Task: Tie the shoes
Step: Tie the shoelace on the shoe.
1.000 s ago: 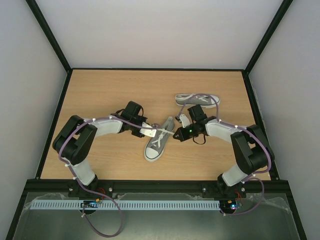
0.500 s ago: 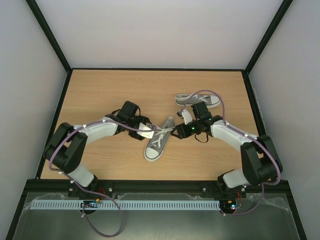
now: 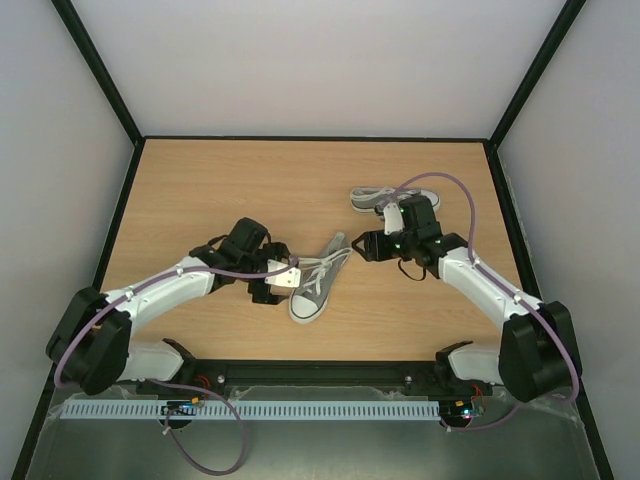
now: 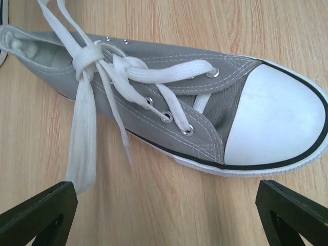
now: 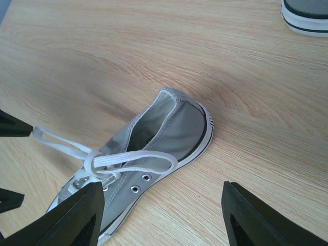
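Note:
One of the grey shoes (image 3: 316, 283) lies in the middle of the table, toe cap toward me. Its white laces (image 4: 97, 56) are knotted over the tongue; a loop (image 5: 134, 160) lies across the heel side, and a flat loop (image 4: 82, 138) hangs over the side onto the wood. My left gripper (image 3: 288, 278) stands open at the shoe's left side, with only bare wood between its fingers (image 4: 38, 215). My right gripper (image 3: 364, 246) is open beyond the heel (image 5: 197, 128), holding nothing. The other shoe (image 3: 392, 198) stands upright at the back right.
The second shoe's sole (image 5: 306, 15) shows at the top right of the right wrist view. The left gripper's dark fingertips (image 5: 13, 127) show at that view's left edge. Black frame rails (image 3: 120, 215) border the wooden table (image 3: 220, 190).
Both grippers have opened and let go of the laces, which now lie slack on the shoe. The left gripper has drawn back toward me, the right one back and to the right.

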Robot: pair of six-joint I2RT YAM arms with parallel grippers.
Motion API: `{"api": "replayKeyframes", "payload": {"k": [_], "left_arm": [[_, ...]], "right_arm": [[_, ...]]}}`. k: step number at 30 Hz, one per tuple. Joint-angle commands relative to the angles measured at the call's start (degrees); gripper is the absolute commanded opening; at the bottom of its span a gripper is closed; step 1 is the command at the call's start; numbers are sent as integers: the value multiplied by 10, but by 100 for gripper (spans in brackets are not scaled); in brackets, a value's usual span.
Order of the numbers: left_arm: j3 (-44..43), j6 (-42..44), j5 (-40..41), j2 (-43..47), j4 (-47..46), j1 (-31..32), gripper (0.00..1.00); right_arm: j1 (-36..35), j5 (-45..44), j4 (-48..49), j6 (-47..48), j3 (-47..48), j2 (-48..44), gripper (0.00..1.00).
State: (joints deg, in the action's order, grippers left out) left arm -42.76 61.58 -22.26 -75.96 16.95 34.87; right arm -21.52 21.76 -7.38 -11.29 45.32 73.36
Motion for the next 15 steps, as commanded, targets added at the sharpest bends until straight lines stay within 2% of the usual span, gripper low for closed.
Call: {"api": "replayKeyframes", "payload": {"k": [1, 4, 6, 11, 15], "left_arm": [[26, -56, 5, 24, -41, 0, 99], [41, -43, -4, 28, -102, 1, 99], [40, -35, -38, 25, -139, 0, 99], [15, 12, -134, 6, -146, 13, 99], [-1, 3, -143, -22, -163, 13, 99]], "right_arm": [[1, 7, 8, -46, -17, -19, 63], [-12, 17, 39, -65, -35, -24, 61], [-21, 18, 52, -74, -36, -19, 61], [-59, 23, 73, -45, -5, 13, 59], [-89, 58, 104, -20, 24, 56, 54]]}}
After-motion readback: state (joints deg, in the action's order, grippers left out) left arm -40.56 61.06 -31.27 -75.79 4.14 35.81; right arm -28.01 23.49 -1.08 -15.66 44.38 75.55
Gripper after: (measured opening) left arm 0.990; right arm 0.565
